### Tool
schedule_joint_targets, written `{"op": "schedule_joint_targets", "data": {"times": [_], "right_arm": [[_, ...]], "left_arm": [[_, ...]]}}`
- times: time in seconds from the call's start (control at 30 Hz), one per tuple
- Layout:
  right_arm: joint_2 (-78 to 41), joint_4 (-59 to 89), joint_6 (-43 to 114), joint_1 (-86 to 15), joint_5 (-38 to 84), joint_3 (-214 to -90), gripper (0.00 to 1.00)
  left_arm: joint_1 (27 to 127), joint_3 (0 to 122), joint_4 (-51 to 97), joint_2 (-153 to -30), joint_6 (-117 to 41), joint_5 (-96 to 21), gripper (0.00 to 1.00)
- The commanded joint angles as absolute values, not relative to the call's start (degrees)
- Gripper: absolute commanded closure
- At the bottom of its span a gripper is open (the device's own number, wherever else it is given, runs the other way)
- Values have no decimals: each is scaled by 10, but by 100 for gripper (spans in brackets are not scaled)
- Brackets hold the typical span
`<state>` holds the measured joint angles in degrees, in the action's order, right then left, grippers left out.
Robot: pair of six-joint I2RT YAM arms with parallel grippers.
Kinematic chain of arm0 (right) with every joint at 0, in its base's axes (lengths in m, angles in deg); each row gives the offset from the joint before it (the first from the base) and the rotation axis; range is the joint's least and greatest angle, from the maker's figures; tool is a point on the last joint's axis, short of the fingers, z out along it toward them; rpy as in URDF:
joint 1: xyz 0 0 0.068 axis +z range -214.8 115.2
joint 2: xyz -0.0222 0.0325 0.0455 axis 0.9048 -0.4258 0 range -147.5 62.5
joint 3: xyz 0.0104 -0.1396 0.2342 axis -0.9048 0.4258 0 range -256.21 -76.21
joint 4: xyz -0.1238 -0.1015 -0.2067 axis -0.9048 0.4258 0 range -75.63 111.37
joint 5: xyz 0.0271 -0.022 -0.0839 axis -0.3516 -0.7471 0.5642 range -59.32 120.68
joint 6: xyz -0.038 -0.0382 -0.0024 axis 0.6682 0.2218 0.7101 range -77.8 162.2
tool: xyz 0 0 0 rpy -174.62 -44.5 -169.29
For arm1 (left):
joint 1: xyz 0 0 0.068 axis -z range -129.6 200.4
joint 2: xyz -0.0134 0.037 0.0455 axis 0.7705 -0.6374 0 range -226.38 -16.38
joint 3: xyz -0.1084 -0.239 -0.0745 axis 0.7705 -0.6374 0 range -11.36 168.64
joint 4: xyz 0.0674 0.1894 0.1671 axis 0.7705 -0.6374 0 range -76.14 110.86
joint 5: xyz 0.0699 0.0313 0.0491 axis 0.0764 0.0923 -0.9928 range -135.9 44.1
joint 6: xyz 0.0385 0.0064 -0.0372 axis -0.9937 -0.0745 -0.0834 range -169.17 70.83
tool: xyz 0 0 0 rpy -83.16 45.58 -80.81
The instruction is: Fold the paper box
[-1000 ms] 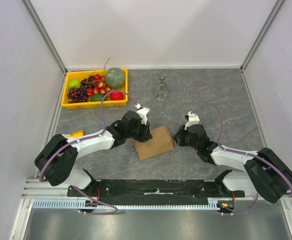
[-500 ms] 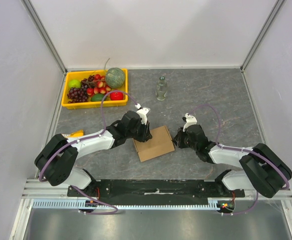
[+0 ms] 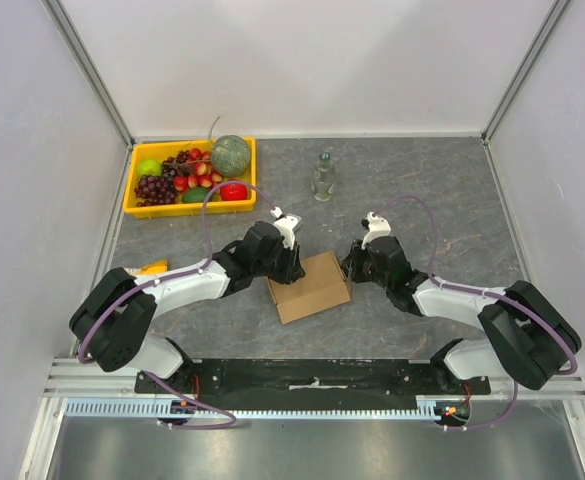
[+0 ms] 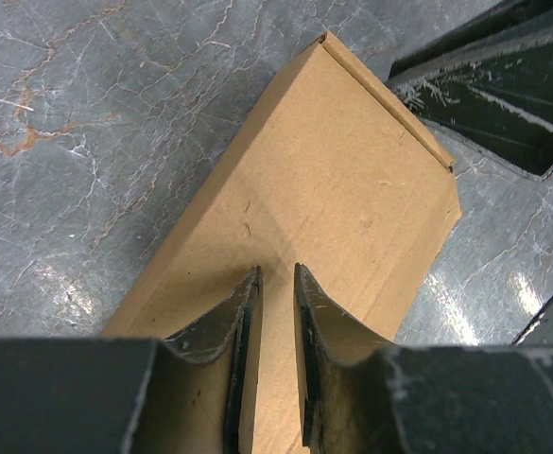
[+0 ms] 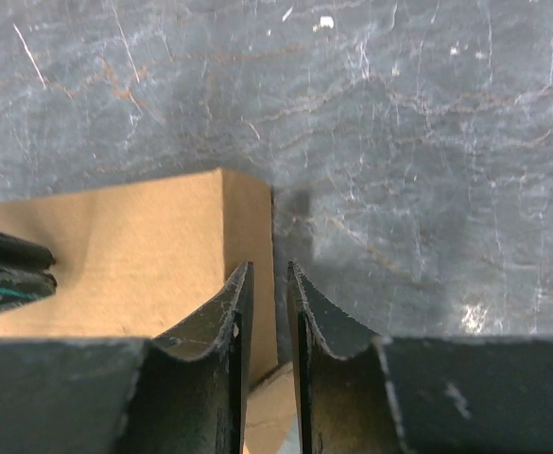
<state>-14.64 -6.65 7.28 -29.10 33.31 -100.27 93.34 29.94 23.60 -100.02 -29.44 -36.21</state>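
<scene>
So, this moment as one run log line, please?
paper box: not fully closed, on table | left gripper: over its top | right gripper: at its edge

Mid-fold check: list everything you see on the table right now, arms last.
paper box: one, brown, table centre.
tray: one, yellow, far left corner.
fruit: several, green, red, purple, in the tray.
bottle: one, clear, upright behind the box.
small item: one, yellow-orange, left of the box, partly hidden.
table: one, grey marbled.
left gripper: one, black, over the box's left end, jaws nearly together.
right gripper: one, black, at the box's right edge, jaws nearly together.
</scene>
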Motion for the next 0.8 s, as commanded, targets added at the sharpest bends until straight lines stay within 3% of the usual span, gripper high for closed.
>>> {"op": "schedule_joint_targets", "data": {"times": [0.0, 0.77], "right_arm": [[-161, -58, 81, -293, 328, -1042, 72], [-168, 99, 121, -293, 273, -1072, 74]], "left_arm": [[938, 295, 203, -1014, -308, -355, 74], [937, 299, 198, -1007, -307, -359, 74]]}}
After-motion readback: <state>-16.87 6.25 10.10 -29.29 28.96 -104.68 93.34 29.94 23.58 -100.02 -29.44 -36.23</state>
